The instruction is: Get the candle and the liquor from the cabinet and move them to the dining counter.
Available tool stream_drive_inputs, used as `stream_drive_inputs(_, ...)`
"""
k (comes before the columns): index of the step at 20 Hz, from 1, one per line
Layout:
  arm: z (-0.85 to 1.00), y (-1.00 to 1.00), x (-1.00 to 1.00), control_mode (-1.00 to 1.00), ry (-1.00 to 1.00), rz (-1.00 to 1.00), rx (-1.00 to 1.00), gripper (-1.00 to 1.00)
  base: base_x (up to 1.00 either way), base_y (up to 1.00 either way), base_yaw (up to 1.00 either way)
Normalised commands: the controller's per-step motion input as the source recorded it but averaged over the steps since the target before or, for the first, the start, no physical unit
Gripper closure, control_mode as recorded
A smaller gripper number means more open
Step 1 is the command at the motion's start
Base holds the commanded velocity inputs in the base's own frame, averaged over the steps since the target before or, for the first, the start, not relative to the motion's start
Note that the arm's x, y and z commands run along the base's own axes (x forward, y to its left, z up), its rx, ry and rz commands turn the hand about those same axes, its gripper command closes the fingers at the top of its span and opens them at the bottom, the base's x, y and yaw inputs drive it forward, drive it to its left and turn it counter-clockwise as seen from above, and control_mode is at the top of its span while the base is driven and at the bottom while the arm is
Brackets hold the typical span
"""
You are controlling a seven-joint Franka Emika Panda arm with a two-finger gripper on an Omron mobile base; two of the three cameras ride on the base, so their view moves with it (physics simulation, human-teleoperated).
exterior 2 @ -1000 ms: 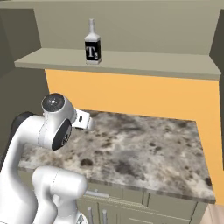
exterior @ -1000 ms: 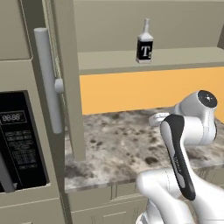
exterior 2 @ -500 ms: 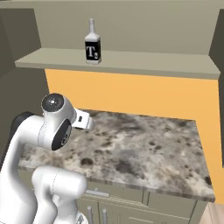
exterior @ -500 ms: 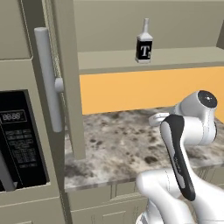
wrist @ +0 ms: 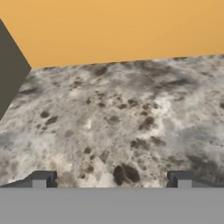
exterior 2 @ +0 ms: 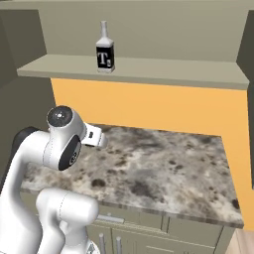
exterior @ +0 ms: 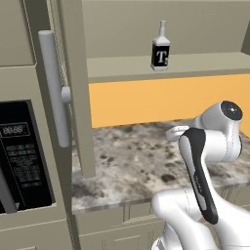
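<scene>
On the cabinet (exterior: 146, 68) shelf, the liquor (exterior: 160, 48) — fingers (wrist: 41, 179) wide apart, tips cropped — over marble worktop (wrist: 122, 122).

From behind the arm on its left side, the scene is looked over forward and slightly down: the open cabinet door (exterior: 73, 93) with its bar handle (exterior: 54, 88) is seen close at the left edge, the microwave (exterior: 22, 161) below it. From behind on the right, the same stretch is faced from the other side. Shared by both base views are the marble counter (exterior 2: 163, 173), the orange back wall (exterior 2: 149, 106), the cabinet shelf (exterior 2: 173, 69) and the liquor (exterior: 160, 47) standing on it (seen right of centre from the left camera, left of centre from the right). The hand view is held low and close over the counter, looking along the end effector (wrist: 111, 179) towards the orange wall.
</scene>
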Motion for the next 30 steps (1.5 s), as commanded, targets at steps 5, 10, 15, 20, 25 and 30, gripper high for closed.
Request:
stream_drive_inputs(5, 0.00, 0.00, 0.00, -1.00, 0.00, 0.00, 0.00, -1.00, 0.00, 0.00, 0.00)
stream_drive_inputs(10, 0.00, 0.00, 0.00, -1.00, 0.00, 0.00, 0.00, -1.00, 0.00, 0.00, 0.00)
stream_drive_inputs(15, 0.00, 0.00, -0.14, -1.00, -0.04, 0.00, 0.00, -1.00, 0.00, 0.00, 0.00)
stream_drive_inputs(20, 0.22, 0.06, -0.08, -1.00, -0.26, 0.00, 0.00, -1.00, 0.00, 0.00, 0.00)
stream_drive_inputs(25, 0.48, 0.08, -0.01, -1.00, -0.15, 0.01, -0.03, -1.00, 0.00, 0.00, 0.00)
stream_drive_inputs(30, 0.60, 0.02, 0.00, -1.00, 0.00, 0.00, -0.03, -1.00, 0.00, 0.00, 0.00)
